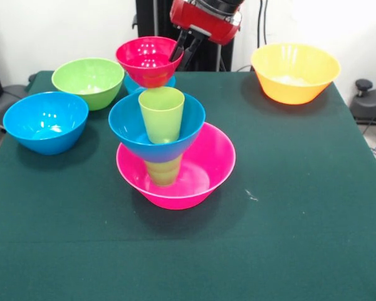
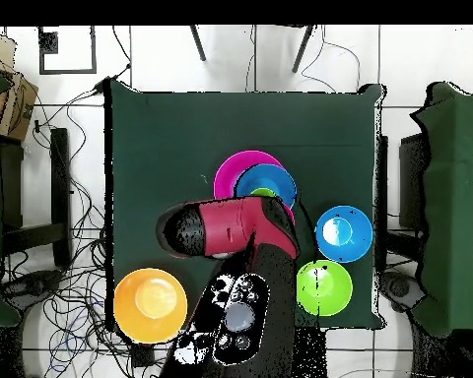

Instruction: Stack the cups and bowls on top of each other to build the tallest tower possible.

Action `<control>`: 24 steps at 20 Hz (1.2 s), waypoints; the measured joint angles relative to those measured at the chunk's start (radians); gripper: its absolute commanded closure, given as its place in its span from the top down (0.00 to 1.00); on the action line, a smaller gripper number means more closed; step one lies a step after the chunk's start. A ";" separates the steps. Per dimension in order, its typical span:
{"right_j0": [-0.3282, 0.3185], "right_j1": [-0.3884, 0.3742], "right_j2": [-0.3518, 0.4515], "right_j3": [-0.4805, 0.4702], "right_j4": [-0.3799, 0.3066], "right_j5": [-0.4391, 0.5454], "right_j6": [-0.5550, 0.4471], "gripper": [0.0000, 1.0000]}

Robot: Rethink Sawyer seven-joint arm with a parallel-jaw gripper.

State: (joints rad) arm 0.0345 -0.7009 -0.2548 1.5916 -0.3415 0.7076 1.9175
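The tower stands mid-table in the front view. Its base is the wide pink bowl (image 1: 203,166), with a green cup (image 1: 163,172) in it. A blue bowl (image 1: 128,128) sits on that cup, and a second green cup (image 1: 161,114) stands in the blue bowl. My gripper (image 1: 180,58) is shut on the right rim of the small red bowl (image 1: 147,59) and holds it behind the top cup. I cannot tell if bowl and cup touch. In the overhead view my arm (image 2: 231,224) hides the red bowl. The pink bowl (image 2: 229,172) and blue bowl (image 2: 278,180) show beside it.
A small blue bowl (image 1: 132,84) peeks out behind the tower. A green bowl (image 1: 88,81) and a blue bowl (image 1: 46,121) stand at the left, and an orange bowl (image 1: 294,72) at the back right. In the overhead view these are the green bowl (image 2: 324,287), blue bowl (image 2: 341,232) and orange bowl (image 2: 150,305).
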 measured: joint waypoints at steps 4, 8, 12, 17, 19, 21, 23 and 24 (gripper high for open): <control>-0.012 0.010 0.015 -0.004 0.000 0.000 0.000 0.00; -0.018 0.013 0.023 -0.011 0.000 0.000 0.000 0.00; -0.018 0.014 0.027 -0.016 0.000 0.000 0.000 0.00; -0.018 0.014 0.029 -0.016 0.000 0.000 0.000 0.00; -0.018 0.013 0.029 -0.016 0.000 0.000 0.000 0.00; -0.018 0.014 0.029 -0.017 0.000 0.000 0.000 0.00; -0.018 0.014 0.029 -0.019 0.000 0.000 0.000 0.00; -0.018 0.014 0.029 -0.019 0.000 0.000 0.000 0.00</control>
State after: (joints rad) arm 0.0169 -0.6874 -0.2255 1.5724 -0.3415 0.7074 1.9175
